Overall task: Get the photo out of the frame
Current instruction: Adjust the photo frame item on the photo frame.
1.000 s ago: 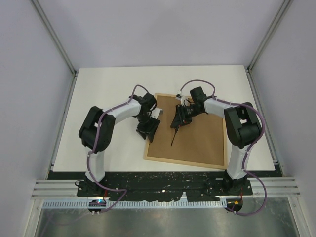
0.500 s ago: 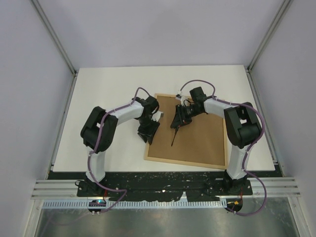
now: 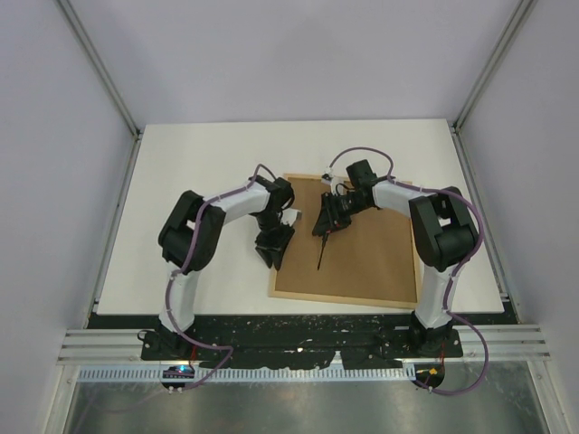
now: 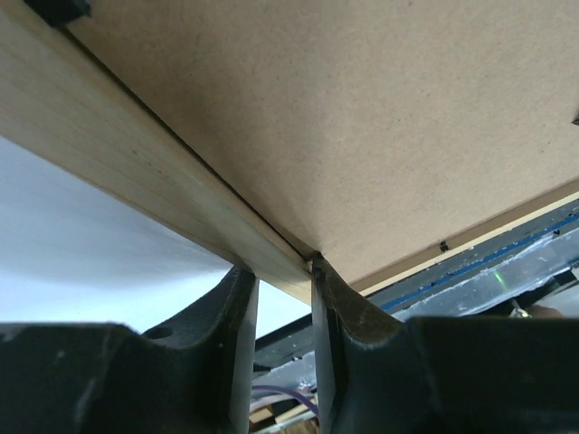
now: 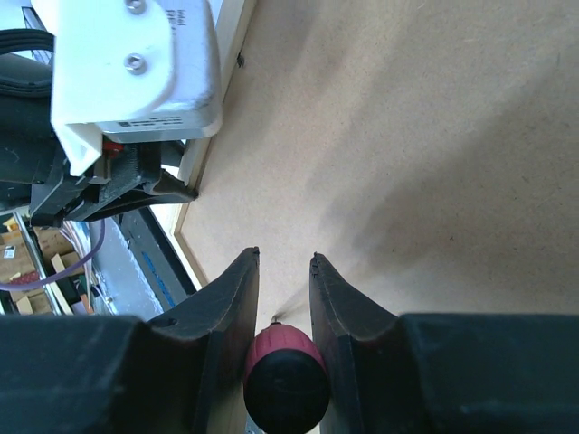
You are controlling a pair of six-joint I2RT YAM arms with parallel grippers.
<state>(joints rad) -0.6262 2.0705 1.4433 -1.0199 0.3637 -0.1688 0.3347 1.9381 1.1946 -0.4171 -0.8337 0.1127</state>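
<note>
The frame (image 3: 362,258) lies face down on the white table, its brown fibreboard back up inside a light-wood rim. The photo is hidden under that back. My left gripper (image 3: 276,242) is at the frame's left rim. In the left wrist view its fingers (image 4: 237,303) straddle the wood rail (image 4: 136,172) and grip it. My right gripper (image 3: 327,224) hovers over the back panel (image 5: 425,136), shut on a red-and-black screwdriver (image 5: 285,380). The screwdriver's thin shaft (image 3: 319,255) points down at the board.
The white table (image 3: 199,172) extends left of and behind the frame. A black rail (image 3: 298,321) with the arm bases runs along the near edge. Small black clips (image 4: 63,9) sit on the frame's back. The left wrist's white housing (image 5: 136,72) is close to my right gripper.
The left arm has swung to the right and its gripper has moved slightly down along the left rim. The frame has shifted a little to the right. The right gripper has stayed put.
</note>
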